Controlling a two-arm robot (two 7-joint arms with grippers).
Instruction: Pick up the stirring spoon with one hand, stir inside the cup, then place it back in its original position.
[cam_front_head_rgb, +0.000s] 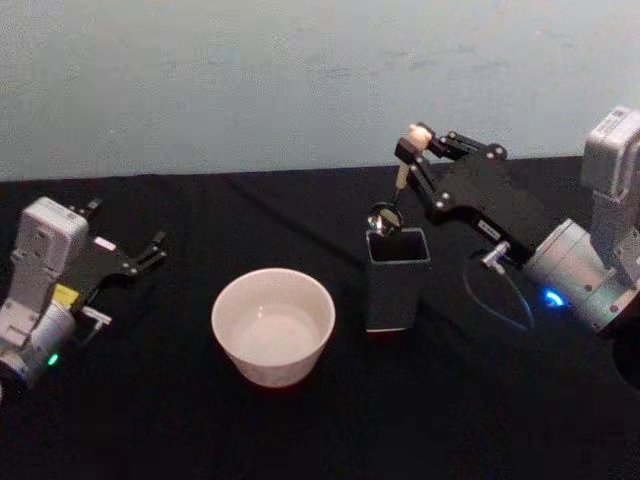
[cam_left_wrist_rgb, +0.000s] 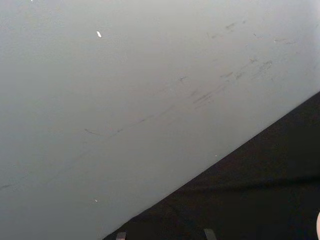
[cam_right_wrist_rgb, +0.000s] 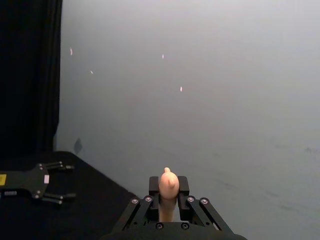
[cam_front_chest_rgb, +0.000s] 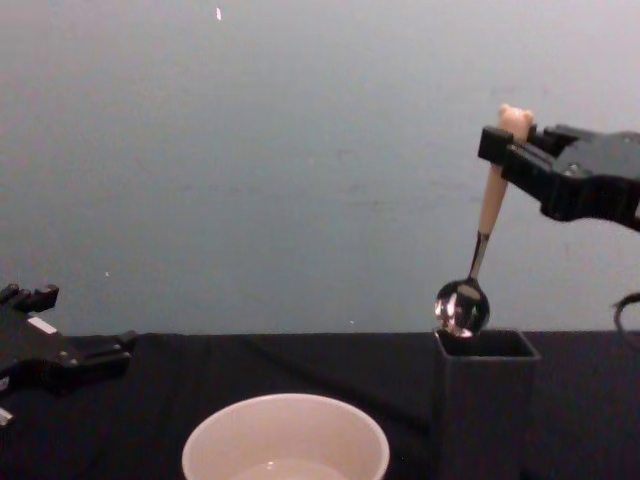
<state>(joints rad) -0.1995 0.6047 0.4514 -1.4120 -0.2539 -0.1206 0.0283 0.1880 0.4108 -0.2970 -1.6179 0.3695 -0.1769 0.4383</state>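
Slim cream bear-knobbed spoon (cam_front_chest_rgb: 490, 212) hangs just above the dark grey square holder (cam_front_chest_rgb: 485, 400), its knob clenched in the right black claw (cam_front_chest_rgb: 503, 140). Lower it upright into the holder, then let go. Left claw (cam_front_head_rgb: 128, 226) parked, spread.

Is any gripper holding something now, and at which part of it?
The right gripper holds the stirring spoon by the top of its handle, just under the bear knob; the bowl hangs over the dark holder. The left gripper, open, holds nothing.

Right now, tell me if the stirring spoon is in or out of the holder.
Out: the right hand grips the stirring spoon, its bowl hanging just above the holder.
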